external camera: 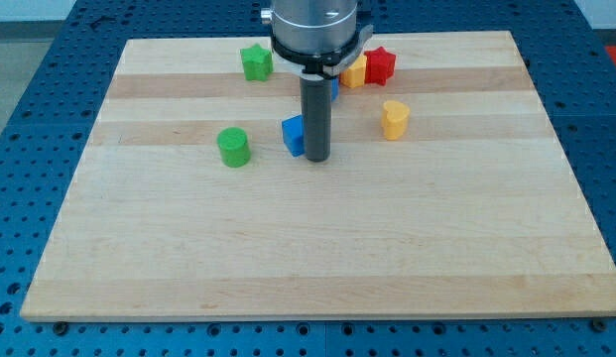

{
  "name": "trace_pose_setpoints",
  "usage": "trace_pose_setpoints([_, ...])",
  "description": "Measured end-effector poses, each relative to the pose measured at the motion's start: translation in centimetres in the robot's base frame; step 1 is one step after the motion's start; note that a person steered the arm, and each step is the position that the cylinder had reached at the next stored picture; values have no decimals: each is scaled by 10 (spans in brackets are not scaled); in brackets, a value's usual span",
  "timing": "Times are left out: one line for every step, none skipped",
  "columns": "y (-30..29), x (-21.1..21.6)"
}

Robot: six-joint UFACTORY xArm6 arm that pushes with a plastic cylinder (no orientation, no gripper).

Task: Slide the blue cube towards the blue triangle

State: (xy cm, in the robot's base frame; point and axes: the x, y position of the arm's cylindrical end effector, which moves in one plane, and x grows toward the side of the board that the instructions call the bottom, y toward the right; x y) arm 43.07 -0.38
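My tip (316,158) stands on the pale wooden bench (317,248), in front of the right part of the blue block (292,135). I have no hand, so nothing is held. A green cylinder (233,147) sits near, to the view's left.

We saw a pale wooden board (317,258) lying on a blue perforated table (50,119). Near the board's top edge sat a green star-shaped block (256,62). Further down towards the view's left stood a green cylinder (233,147). At the view's top right of centre, a red star-shaped block (380,65) touched a yellow block (354,72) on its left, whose shape we could not make out. Below them, apart, stood a yellow heart-shaped block (394,119).
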Motion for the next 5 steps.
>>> trace_pose_setpoints([1, 58])
trace_pose_setpoints([-23, 73])
trace_pose_setpoints([-34, 63])
trace_pose_setpoints([-35, 51])
trace_pose_setpoints([-35, 4])
